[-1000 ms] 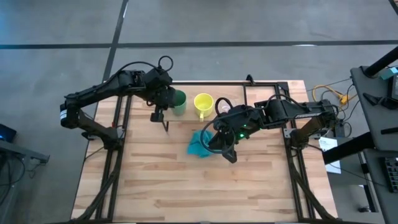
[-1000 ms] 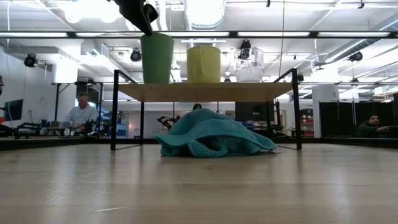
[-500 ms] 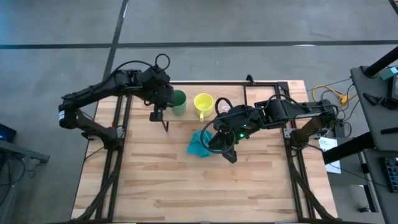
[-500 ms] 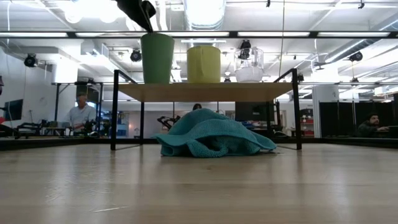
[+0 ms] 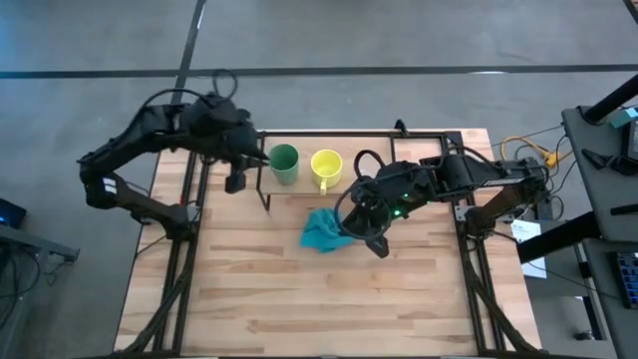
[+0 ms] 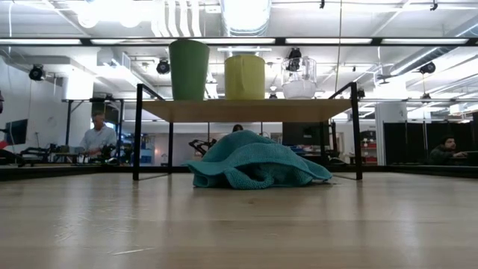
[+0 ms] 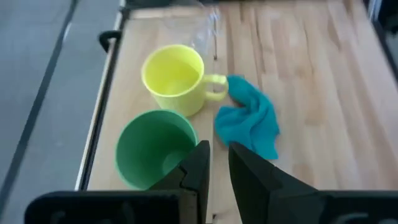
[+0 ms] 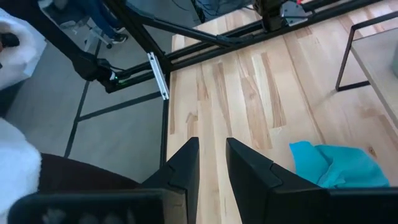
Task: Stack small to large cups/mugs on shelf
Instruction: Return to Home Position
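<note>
Your low view shows the green cup (image 6: 188, 69), yellow mug (image 6: 245, 76) and glass cup (image 6: 299, 78) in a row on the shelf (image 6: 246, 110), with a teal cloth (image 6: 254, 161) beneath. From above, the glass is hard to make out. The left claw (image 5: 235, 181) is past the shelf's end and the right claw (image 5: 377, 246) is near the cloth. Both are slightly open.

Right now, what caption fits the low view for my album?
Green cup, yellow mug and clear glass cup lined up on the wooden shelf, a teal cloth bunched on the table.
</note>
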Robot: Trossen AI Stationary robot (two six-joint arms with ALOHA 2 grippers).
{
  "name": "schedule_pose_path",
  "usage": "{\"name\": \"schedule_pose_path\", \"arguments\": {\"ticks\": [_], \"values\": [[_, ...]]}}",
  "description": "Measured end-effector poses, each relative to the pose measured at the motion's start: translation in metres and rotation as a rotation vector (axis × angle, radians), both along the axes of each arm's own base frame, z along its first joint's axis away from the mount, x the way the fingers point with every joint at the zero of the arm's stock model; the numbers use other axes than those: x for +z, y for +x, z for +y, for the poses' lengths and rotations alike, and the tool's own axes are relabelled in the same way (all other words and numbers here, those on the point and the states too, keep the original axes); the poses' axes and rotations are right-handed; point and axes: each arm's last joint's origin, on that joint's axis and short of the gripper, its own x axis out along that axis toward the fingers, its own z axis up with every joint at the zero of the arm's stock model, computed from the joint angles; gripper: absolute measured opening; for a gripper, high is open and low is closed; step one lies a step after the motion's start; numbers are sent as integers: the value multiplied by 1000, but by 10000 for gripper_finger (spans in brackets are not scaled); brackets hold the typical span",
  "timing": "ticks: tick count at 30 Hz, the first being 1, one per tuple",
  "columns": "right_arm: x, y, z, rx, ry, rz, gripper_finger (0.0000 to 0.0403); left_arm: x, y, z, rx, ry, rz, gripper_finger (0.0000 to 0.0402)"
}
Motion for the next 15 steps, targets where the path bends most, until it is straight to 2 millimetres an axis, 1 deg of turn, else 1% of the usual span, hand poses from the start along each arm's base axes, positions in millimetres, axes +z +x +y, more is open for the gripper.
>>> {"name": "schedule_pose_path", "arguments": {"ticks": [3,7,10,12,15], "values": [[2,-2,-1,0,1,-7,75,10,-13,-3,57,-48,-57,46],[2,-3,-1,-3,12,-4,75,16,-35,-9,124,-118,-106,46],[4,-4,-1,2,11,-10,75,20,-50,-13,163,-130,-134,46],[9,-10,-2,10,-3,-32,75,20,-59,-15,195,-165,-133,46],[26,-27,-3,37,-27,-129,75,21,-74,-19,233,-210,-134,46]]}}
